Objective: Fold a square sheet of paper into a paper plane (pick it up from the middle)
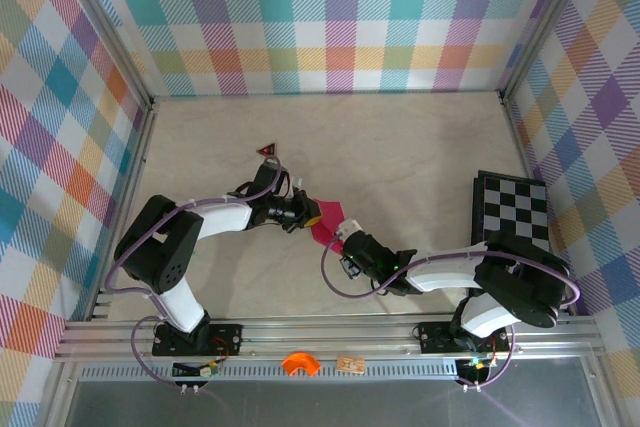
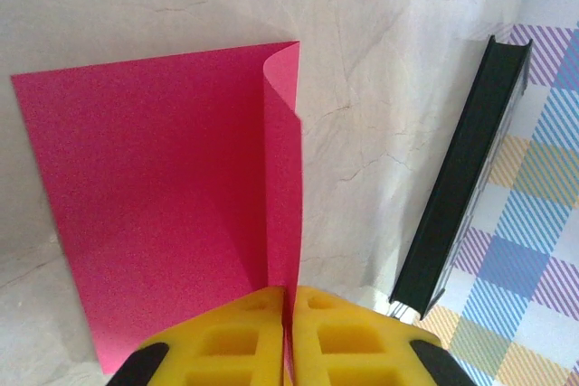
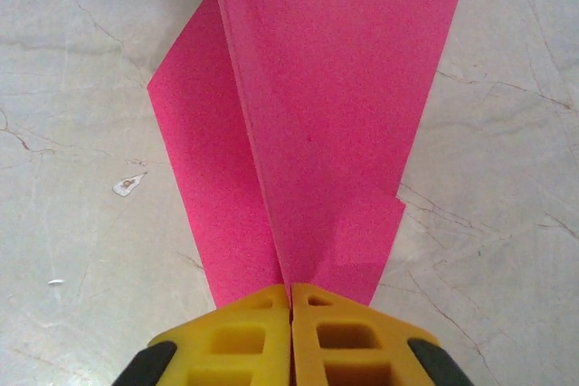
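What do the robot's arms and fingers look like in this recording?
The left arm and right arm both have white links between bulky black joint housings. A lilac cable loops alongside each. The left fingers and right fingers are yellow blocks with square recesses and black outer edges.

the top camera looks down from above and behind the arm bases (image 1: pixel 195 332) on the whole table (image 1: pixel 400 147), while both wrist cameras peer close past their yellow fingers (image 2: pixel 235 341) at the shared square sheet of paper (image 3: pixel 317 133).
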Motion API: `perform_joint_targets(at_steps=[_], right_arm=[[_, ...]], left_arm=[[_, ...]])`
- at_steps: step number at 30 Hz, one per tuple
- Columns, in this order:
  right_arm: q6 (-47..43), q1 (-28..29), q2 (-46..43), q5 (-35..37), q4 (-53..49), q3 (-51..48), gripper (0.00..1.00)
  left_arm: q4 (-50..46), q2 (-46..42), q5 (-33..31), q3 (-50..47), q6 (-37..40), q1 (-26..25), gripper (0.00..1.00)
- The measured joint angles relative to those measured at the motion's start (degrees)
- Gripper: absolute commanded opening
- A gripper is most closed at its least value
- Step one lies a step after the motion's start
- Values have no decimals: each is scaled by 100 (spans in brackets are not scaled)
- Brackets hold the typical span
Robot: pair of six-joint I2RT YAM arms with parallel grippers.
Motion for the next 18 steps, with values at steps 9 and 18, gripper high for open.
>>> perform_joint_targets(at_steps=[9, 18], right_arm=[[229, -127, 2, -264, 149, -63, 6], [542, -221, 125, -564, 190, -63, 6]], left_arm=[[-400, -330, -402, 0, 190, 0, 35], [-1115, -931, -1233, 2, 470, 2, 42]])
